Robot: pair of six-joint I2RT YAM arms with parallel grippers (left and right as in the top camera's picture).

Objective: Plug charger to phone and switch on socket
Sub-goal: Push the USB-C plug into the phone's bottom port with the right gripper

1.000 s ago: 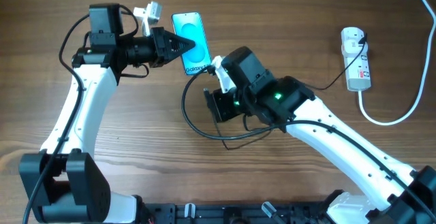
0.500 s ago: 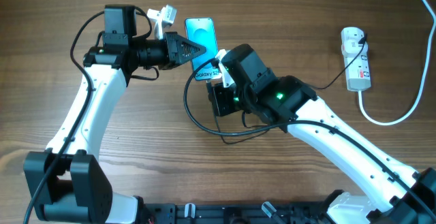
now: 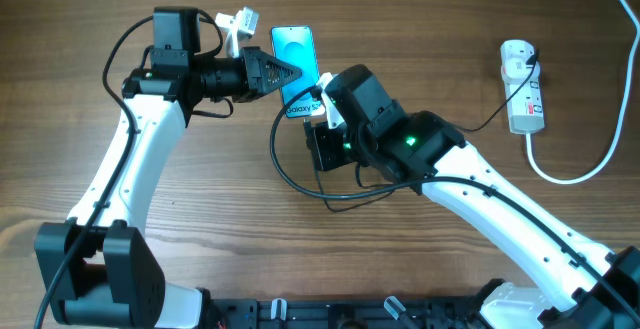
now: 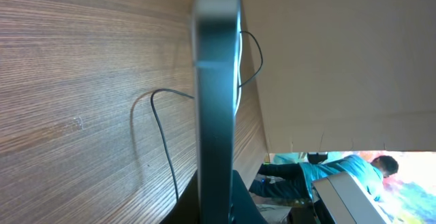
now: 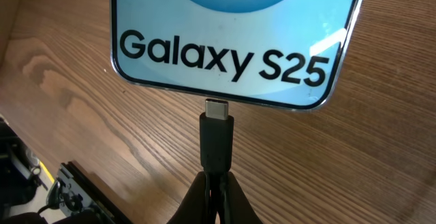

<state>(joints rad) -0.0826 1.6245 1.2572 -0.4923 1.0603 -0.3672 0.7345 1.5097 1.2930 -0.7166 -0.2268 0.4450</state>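
Left end effector [image 3: 290,73] clamped our white-framed cyan phone [image 3: 293,41] steady; right end effector [image 5: 216,191] pinched our black charger [image 5: 216,139], port ahead.

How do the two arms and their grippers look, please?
Left arm and right arm: white links, black joints. A black cable loops along the left arm. Left gripper is a black wedge. Right gripper has thin black fingers. The right arm shows a green light.

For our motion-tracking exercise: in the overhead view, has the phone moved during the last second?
Yes. The phone moved right, toward the socket, which stayed fixed. All of the shift came in the first half second, with none since.
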